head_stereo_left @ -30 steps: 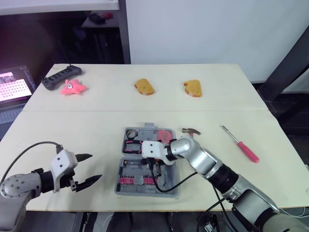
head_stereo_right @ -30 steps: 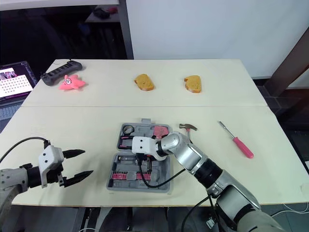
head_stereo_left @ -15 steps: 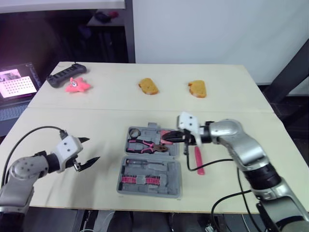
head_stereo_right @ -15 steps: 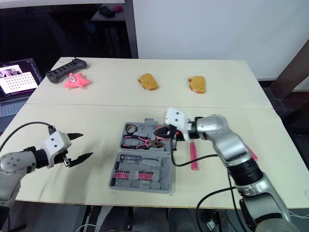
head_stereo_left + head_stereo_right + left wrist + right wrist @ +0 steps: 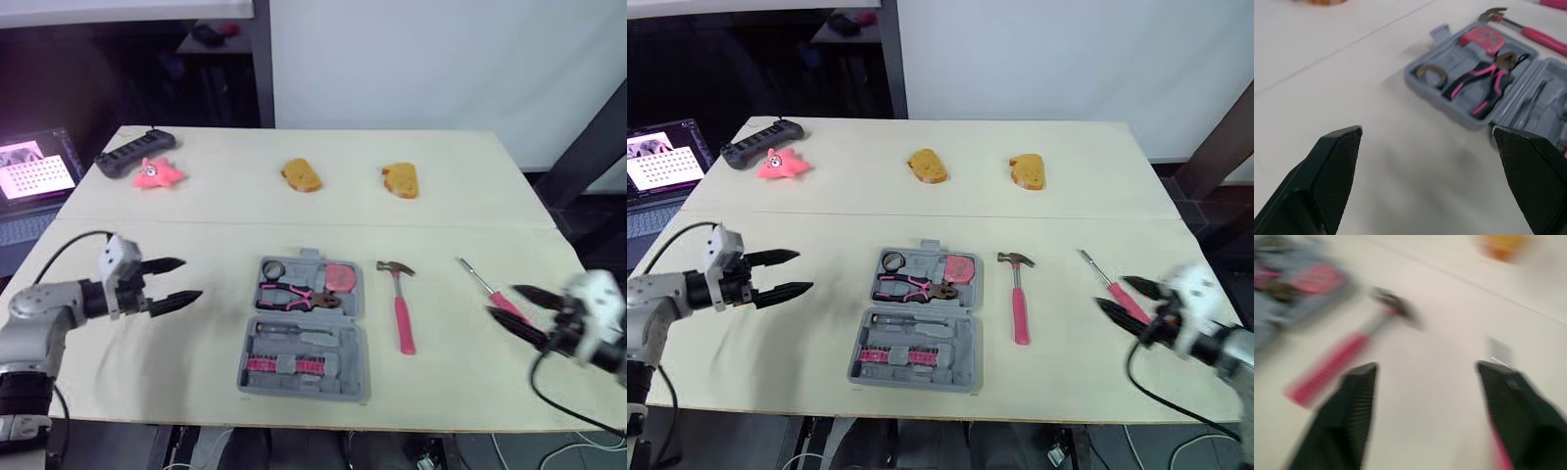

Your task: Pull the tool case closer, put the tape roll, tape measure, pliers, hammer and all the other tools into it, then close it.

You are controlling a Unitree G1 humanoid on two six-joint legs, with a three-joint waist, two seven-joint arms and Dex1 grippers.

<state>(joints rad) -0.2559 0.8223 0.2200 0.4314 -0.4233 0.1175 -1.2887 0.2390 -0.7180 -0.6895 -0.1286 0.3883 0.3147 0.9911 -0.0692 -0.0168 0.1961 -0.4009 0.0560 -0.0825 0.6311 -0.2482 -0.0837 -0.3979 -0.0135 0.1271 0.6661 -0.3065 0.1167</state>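
The grey plastic tool case lies open and flat in the middle of the table, near my edge. It is this close so that both my arms can reach into it. In its far half, the small metal tape roll sits on the left. The pink square tape measure sits on the right, and the pink-handled pliers lie just in front of them. Each one rests in its own moulded spot, so I think those three are done.

The hammer with the pink handle lies on the table just right of the case, apart from it. Farther right lies the pink-handled screwdriver. My right gripper is right by the screwdriver with its two black fingers spread wide and nothing in them. I think it is there to pick that tool up.

My left gripper hovers left of the case. Its fingers are wide apart too and hold nothing, and it points at the case.

On the far side lie two orange bread-shaped things, a pink star toy and a black controller. They are well away from my work.
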